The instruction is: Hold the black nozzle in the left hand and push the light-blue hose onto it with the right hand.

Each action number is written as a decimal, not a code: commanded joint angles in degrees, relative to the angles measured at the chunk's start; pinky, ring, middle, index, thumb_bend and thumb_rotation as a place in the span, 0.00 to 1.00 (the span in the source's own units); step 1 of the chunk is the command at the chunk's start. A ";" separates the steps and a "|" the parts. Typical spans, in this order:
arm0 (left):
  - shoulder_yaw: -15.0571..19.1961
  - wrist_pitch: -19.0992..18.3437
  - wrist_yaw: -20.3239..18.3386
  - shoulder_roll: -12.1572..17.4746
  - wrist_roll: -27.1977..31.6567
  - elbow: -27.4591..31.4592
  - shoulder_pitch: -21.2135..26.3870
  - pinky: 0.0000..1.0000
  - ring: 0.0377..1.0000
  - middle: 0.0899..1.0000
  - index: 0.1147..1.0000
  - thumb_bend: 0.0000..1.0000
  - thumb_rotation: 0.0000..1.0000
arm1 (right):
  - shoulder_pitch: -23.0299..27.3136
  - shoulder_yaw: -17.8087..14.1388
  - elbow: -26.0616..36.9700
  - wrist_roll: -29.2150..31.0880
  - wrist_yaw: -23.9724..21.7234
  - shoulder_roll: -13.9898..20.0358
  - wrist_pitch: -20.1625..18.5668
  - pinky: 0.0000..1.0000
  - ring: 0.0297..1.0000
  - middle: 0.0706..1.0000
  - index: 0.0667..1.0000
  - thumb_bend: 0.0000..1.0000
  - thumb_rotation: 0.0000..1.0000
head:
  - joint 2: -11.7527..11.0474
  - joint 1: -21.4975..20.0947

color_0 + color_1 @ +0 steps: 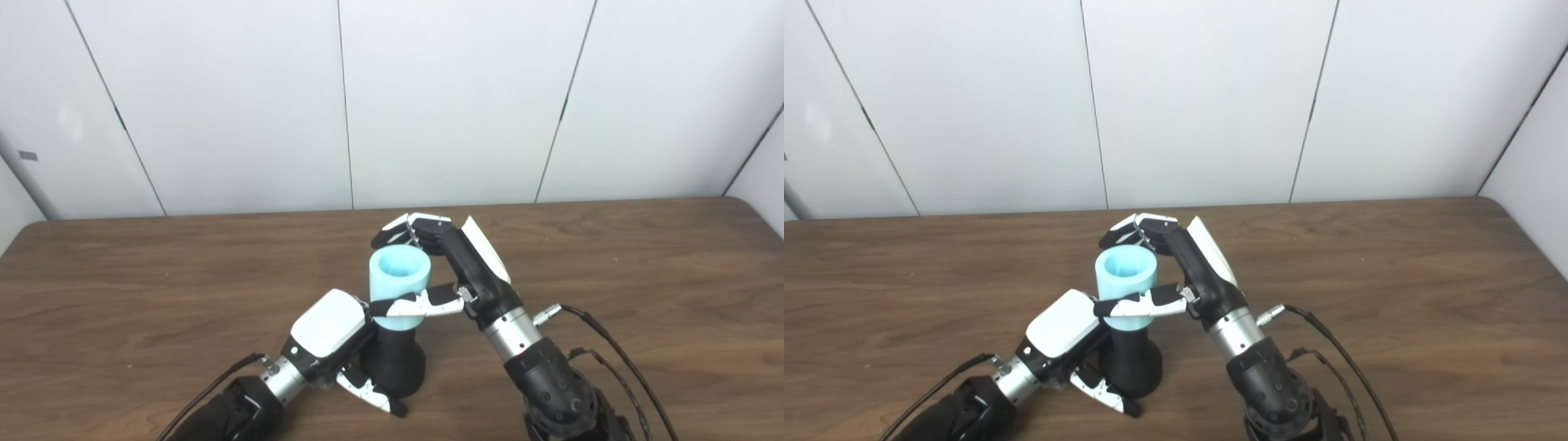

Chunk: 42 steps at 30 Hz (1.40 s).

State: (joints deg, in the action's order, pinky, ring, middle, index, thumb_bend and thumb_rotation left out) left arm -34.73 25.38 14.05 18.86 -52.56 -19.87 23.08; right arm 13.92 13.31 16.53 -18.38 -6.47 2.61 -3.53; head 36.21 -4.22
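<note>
A dark brown wood-grain table with rounded far corners was set against a wall of pale grey-white panels, divided by thin dark seams. A side wall was seen at the right. Even, diffuse lighting was cast throughout.

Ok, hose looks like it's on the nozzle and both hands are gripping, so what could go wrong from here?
1. The right hand grips the light-blue hose only by its thumb in front and its fingers behind, so pushing down could make it slip.
2. The left hand holds the black nozzle low at its flared base; an off-axis push could tilt the nozzle.
3. How far the hose is seated is hidden, so it may be only partly on.
</note>
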 commanded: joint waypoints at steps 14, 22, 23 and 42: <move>-3.73 -0.99 -3.24 -1.16 -1.78 -4.29 -6.28 0.08 0.10 0.12 0.42 0.52 0.04 | -0.81 1.45 1.49 -2.28 0.79 -0.71 3.18 0.25 0.34 0.46 0.52 0.51 0.00 | -0.46 0.15; -4.00 -1.28 -3.42 -1.02 -2.18 -4.41 -6.37 0.09 0.10 0.13 0.42 0.52 0.04 | -0.80 1.49 0.55 -3.35 2.10 -0.42 5.47 0.20 0.42 0.42 0.49 0.52 0.00 | -0.66 0.20; -4.02 -1.40 -3.66 -0.99 -2.16 -4.22 -6.41 0.09 0.10 0.13 0.42 0.52 0.04 | -0.81 1.50 0.29 -3.65 2.35 -0.37 5.85 0.20 0.43 0.41 0.49 0.52 0.00 | -0.66 0.20; -4.16 -1.18 -3.48 -0.75 -1.71 -4.08 -6.69 0.09 0.10 0.13 0.42 0.52 0.04 | -0.80 0.78 -7.32 -6.55 7.89 0.56 19.55 0.30 0.37 0.48 0.50 0.51 0.00 | -0.36 0.23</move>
State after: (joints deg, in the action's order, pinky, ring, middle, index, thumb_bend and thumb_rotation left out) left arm -34.95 24.37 13.18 18.88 -52.05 -19.68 23.06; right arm 12.58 14.33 9.54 -23.60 1.22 2.99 14.82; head 35.77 -3.96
